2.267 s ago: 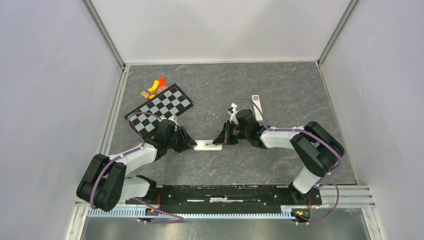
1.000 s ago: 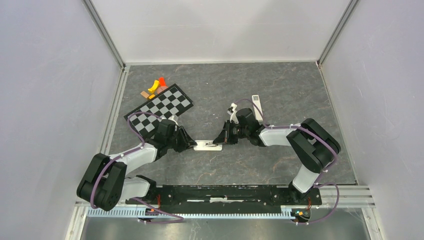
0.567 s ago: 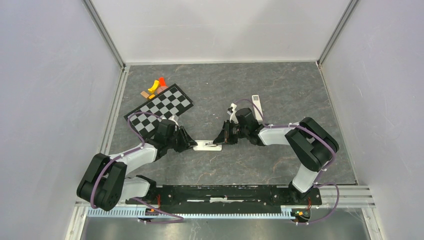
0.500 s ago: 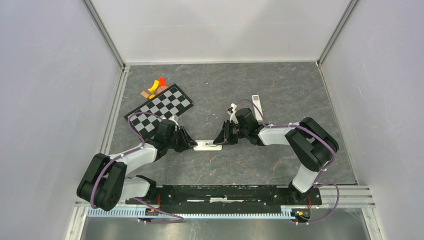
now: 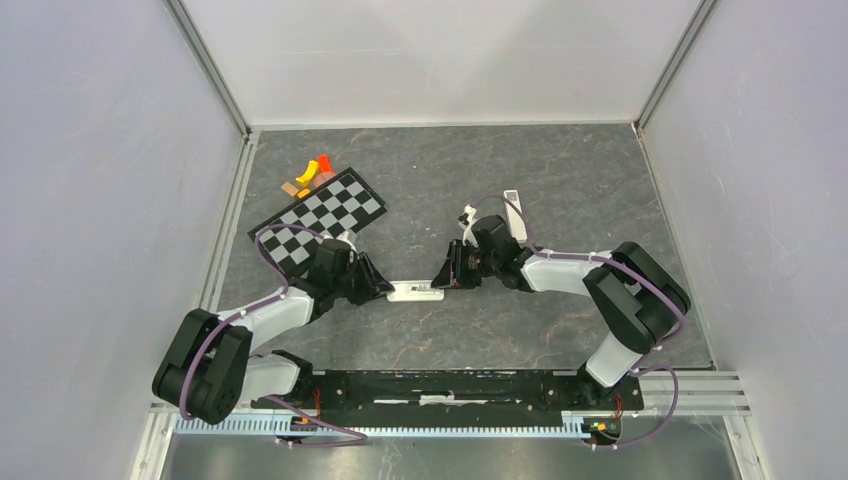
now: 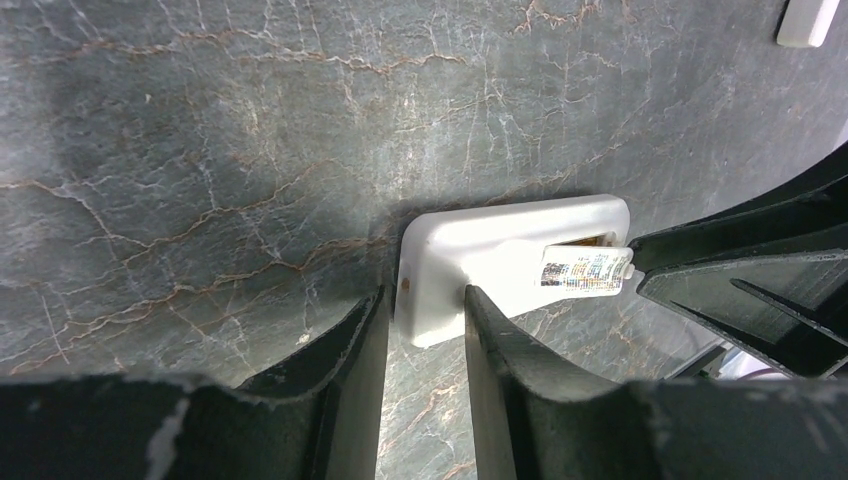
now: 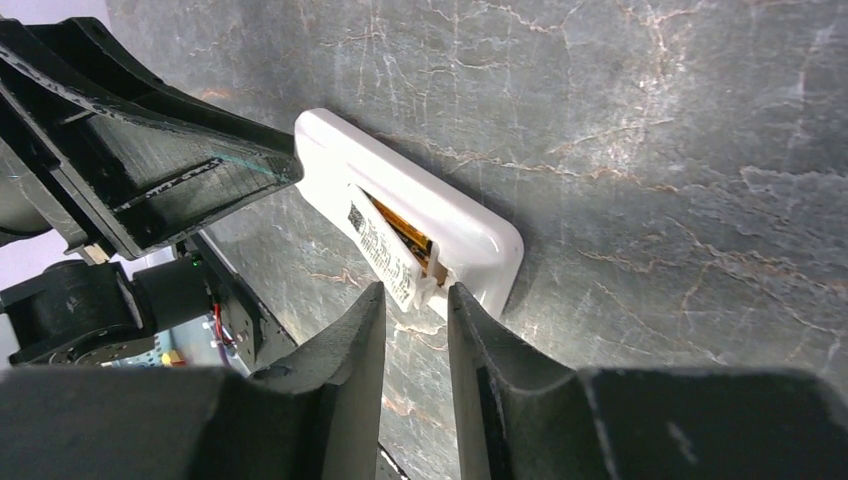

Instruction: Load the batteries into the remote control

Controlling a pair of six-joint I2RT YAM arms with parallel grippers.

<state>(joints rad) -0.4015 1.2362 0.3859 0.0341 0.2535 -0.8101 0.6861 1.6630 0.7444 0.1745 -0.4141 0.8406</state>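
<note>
The white remote control (image 5: 415,291) lies back side up at the table's middle, its battery compartment open. It also shows in the left wrist view (image 6: 480,250) and the right wrist view (image 7: 470,225). My left gripper (image 5: 385,289) is shut on the remote's left end (image 6: 425,305). The battery (image 7: 385,245) cover with a white printed label lies tilted over the compartment, one end sticking out; it also shows in the left wrist view (image 6: 585,270). My right gripper (image 5: 441,282) has its fingertips parted around that end. Something gold (image 7: 405,228) shows under the cover.
A narrow white strip (image 5: 513,208) with a grey patch at one end lies behind the right wrist; its corner shows in the left wrist view (image 6: 805,20). A checkerboard sheet (image 5: 318,215) and small orange and red pieces (image 5: 312,170) lie at the back left. Side walls enclose the dark marbled table.
My right arm's elbow has swung out to the right and its gripper has shifted slightly. The left arm and the remote have stayed put.
</note>
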